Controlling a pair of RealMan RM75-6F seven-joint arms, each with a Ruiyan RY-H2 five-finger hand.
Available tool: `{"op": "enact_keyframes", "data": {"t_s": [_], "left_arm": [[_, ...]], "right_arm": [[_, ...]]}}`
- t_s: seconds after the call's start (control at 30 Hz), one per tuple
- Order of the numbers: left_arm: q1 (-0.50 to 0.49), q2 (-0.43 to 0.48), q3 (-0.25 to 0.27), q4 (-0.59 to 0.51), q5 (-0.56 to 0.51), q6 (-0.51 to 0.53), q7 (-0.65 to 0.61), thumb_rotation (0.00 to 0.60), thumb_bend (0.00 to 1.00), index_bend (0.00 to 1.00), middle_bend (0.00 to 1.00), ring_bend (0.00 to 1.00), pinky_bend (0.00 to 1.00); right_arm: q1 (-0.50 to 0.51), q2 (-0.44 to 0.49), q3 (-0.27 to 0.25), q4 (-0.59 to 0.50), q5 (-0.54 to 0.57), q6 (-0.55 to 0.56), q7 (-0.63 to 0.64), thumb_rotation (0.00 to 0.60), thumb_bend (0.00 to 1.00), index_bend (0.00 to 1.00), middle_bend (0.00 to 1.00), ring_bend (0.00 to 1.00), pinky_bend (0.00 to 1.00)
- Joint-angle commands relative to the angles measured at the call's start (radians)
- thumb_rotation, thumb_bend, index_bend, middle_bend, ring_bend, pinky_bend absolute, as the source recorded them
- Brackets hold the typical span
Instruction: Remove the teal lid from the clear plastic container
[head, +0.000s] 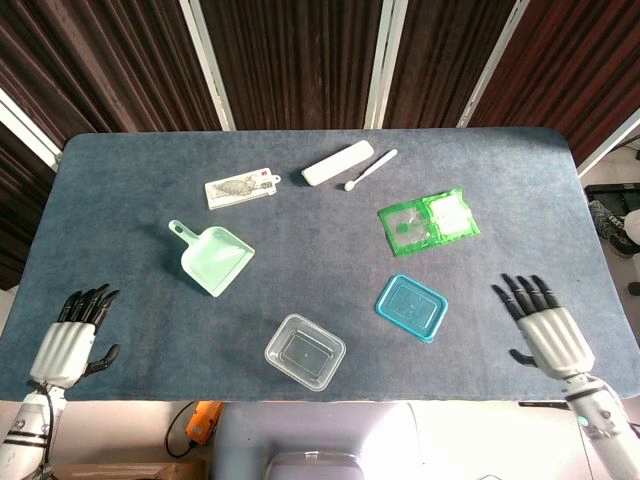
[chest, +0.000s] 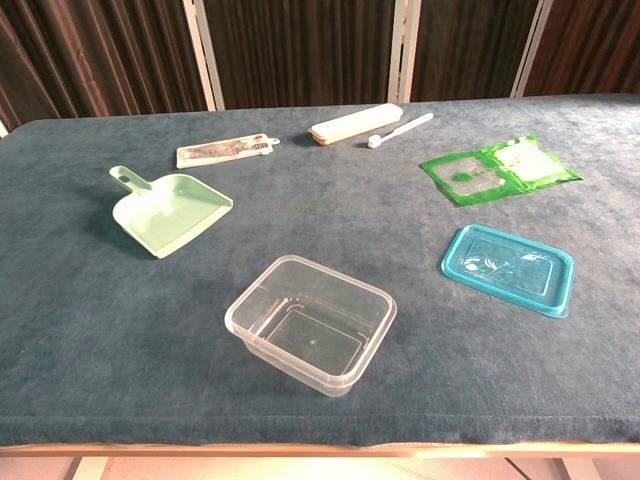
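The teal lid (head: 412, 307) (chest: 509, 268) lies flat on the blue table cloth, to the right of the clear plastic container (head: 305, 351) (chest: 311, 323), which stands uncovered near the front edge. In the head view my right hand (head: 543, 324) hovers at the front right corner, fingers spread and holding nothing, well clear of the lid. Over at the front left corner my left hand (head: 71, 338) is also spread with nothing in it. Neither hand shows in the chest view.
A mint dustpan (head: 213, 259) (chest: 167, 212) lies left of centre. A green packet (head: 430, 222) (chest: 497, 168) sits behind the lid. Toward the back lie a flat card pack (head: 241, 188), a white case (head: 338, 162) and a toothbrush (head: 371, 169).
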Motion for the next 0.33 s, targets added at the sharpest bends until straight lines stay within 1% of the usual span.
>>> {"op": "enact_keyframes", "data": {"t_s": [0.03,0.07,0.13,0.2,0.33], "left_arm": [[0.096,0.005,0.019,0.027,0.034,0.147,-0.034,0.600,0.33,0.00,0.00,0.00,0.00],[0.099,0.012,0.027,0.033,0.052,0.151,-0.026,0.600,0.33,0.00,0.00,0.00,0.00],[0.106,0.012,0.024,0.037,0.081,0.171,-0.060,0.600,0.34,0.00,0.00,0.00,0.00],[0.111,0.011,0.020,0.045,0.089,0.175,-0.062,0.600,0.34,0.00,0.00,0.00,0.00],[0.106,0.011,0.022,0.047,0.101,0.139,-0.078,0.600,0.34,0.00,0.00,0.00,0.00]], "right_arm": [[-0.203,0.001,0.056,-0.077,0.163,0.242,-0.070,0.600,0.10,0.00,0.00,0.00,0.00],[-0.218,-0.014,0.061,-0.055,0.165,0.254,-0.044,0.600,0.10,0.00,0.00,0.00,0.00],[-0.234,-0.022,0.063,-0.043,0.178,0.237,-0.007,0.600,0.10,0.00,0.00,0.00,0.00],[-0.233,-0.010,0.065,-0.042,0.145,0.236,0.018,0.600,0.10,0.00,0.00,0.00,0.00],[-0.246,-0.004,0.073,-0.032,0.113,0.243,0.040,0.600,0.10,0.00,0.00,0.00,0.00]]}}
